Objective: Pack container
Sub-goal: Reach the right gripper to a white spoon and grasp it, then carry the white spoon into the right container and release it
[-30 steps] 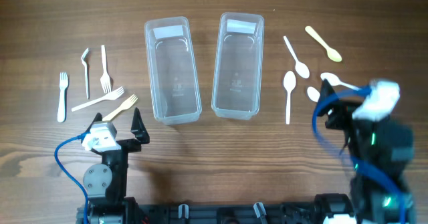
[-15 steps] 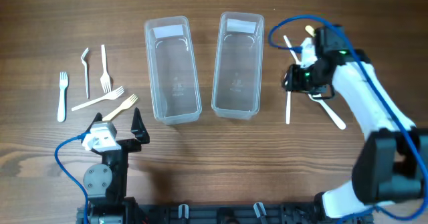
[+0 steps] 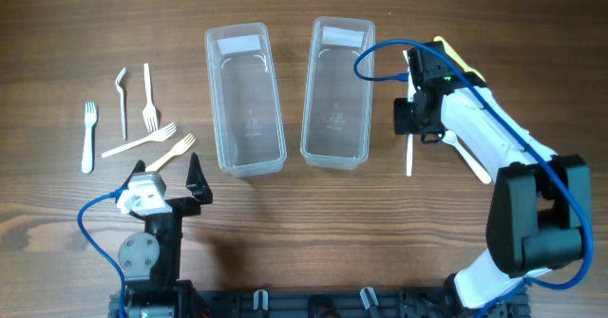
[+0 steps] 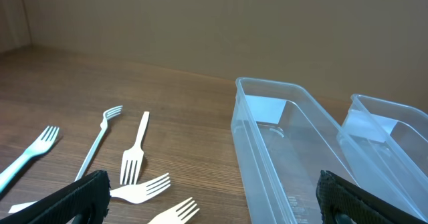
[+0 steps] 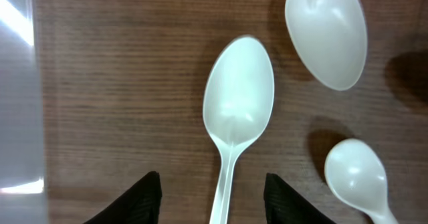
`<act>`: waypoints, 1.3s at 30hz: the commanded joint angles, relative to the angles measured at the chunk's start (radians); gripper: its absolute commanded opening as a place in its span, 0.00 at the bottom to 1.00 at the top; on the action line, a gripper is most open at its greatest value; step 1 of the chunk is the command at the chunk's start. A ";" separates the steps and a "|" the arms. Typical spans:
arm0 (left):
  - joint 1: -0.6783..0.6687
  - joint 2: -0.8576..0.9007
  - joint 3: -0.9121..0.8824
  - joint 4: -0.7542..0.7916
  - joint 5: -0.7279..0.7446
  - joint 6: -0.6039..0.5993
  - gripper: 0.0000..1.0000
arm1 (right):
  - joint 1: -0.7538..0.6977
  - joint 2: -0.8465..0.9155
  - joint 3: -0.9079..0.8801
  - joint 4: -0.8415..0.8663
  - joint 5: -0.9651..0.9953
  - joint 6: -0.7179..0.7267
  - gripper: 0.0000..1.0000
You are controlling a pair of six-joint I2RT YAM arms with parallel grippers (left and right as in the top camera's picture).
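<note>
since the right gripper (image 5: 212,184) swung in from 4 o'clock a second ago, it hangs half-open over a spoon (image 5: 238,110), fingers (image 5: 144,197) either side of the handle, gripping nothing. the spoon lies just at 3 o'clock of the right container (image 3: 335,90). left gripper (image 4: 214,200) gapes wide, holding nothing.

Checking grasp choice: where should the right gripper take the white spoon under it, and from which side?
Its thin handle just behind the bowl, from straight above: the white spoon lies flat, and the open right gripper straddles that neck.
</note>
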 commanded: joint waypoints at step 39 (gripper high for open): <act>0.006 -0.004 -0.006 0.003 0.008 0.001 1.00 | 0.316 -0.519 -0.108 0.203 -0.084 0.247 0.04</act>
